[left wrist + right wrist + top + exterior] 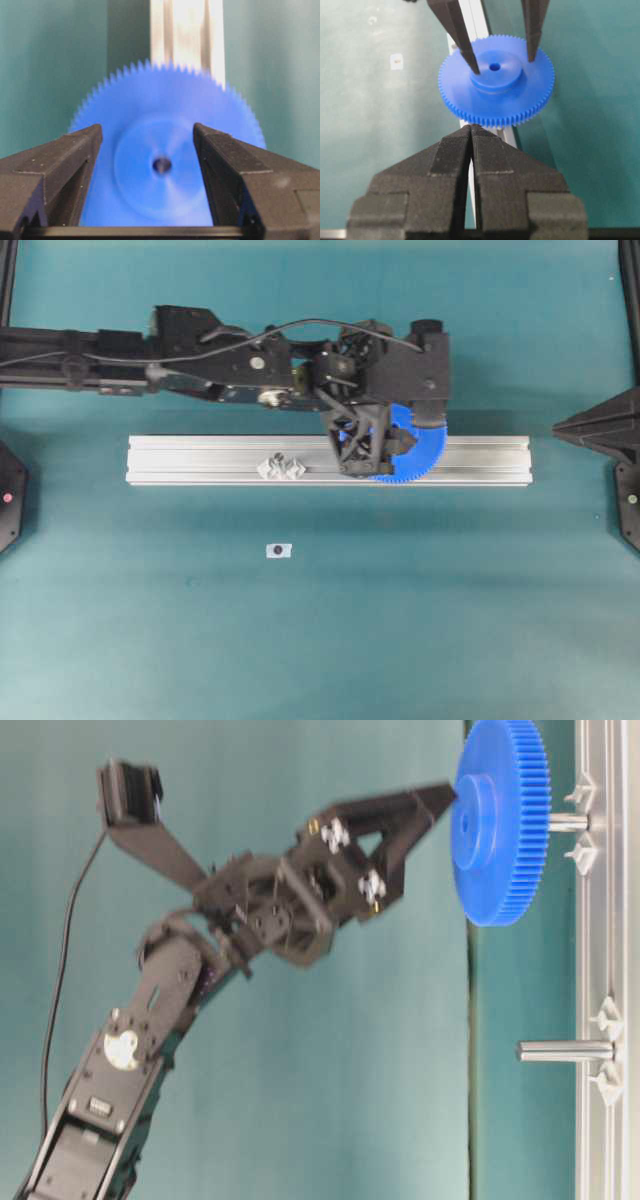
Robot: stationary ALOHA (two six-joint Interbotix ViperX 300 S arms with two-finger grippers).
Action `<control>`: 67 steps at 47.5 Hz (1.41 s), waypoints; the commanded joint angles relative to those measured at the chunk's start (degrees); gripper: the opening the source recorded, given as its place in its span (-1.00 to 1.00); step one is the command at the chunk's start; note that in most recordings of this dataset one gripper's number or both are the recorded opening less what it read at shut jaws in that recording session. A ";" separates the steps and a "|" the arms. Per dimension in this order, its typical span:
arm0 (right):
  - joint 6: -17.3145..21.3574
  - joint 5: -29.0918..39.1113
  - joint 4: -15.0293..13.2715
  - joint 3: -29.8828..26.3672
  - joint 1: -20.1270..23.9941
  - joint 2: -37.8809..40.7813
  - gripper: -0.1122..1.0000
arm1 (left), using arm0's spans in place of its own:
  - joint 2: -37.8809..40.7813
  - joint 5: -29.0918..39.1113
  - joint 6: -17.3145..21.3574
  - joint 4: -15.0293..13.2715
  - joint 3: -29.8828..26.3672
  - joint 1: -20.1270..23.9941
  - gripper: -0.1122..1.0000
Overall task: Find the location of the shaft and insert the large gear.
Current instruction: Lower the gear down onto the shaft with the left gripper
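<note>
Left fingers (465, 42): I see them spread either side of the hub, not pinching it.
Right gripper (471, 131): jaws pressed together, empty.
Large gear (500, 820): partway onto the shaft (568, 821), above the aluminium rail (200, 460).
Second pin (565, 1051): bare.

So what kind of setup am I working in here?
Likely a lab bench rig for assembly trials: a teal mat, an aluminium rail carrying shaft mounts, and two black robot arms working a blue gear.
</note>
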 commanded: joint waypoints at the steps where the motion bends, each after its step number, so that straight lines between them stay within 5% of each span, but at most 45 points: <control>1: 0.44 -0.62 0.00 -0.44 -0.18 0.35 -0.66 | -0.70 0.09 -0.09 0.18 -2.02 0.09 0.51; 67: 0.44 -1.32 -0.09 -0.26 -0.35 0.44 -0.66 | -4.92 1.05 -2.29 0.18 4.83 -0.09 0.50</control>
